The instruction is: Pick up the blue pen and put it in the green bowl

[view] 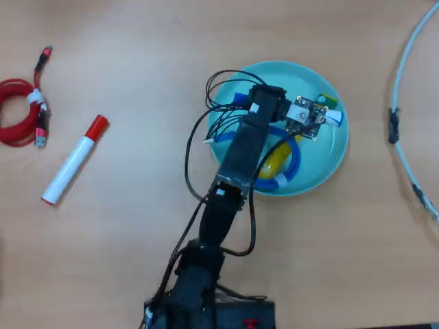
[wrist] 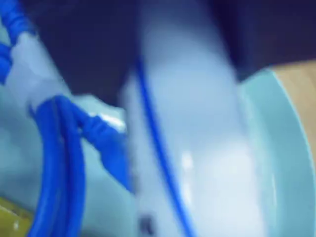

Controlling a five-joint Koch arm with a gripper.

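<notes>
Gripper [view: 322, 118] | over green bowl [view: 328, 171], jaw almost shut, wrist view blurred | blue pen [wrist: 197, 163] | apparent white barrel with blue stripe close to wrist camera, above bowl; gripped | coiled blue cable [view: 291, 161] | inside bowl with yellow object [view: 273, 161] | red-capped marker [view: 74, 161] and red cable [view: 20, 113] | on table [view: 137, 62], well apart at overhead view's left

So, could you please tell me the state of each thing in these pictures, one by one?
claw: over the green bowl; almost shut.
blue pen: blurred white barrel close in the wrist view, over the bowl; held.
green bowl: upright, holds a coiled blue cable and a yellow thing.
red-capped marker: capped, lying on the table.
red cable: coiled, on the table.
</notes>
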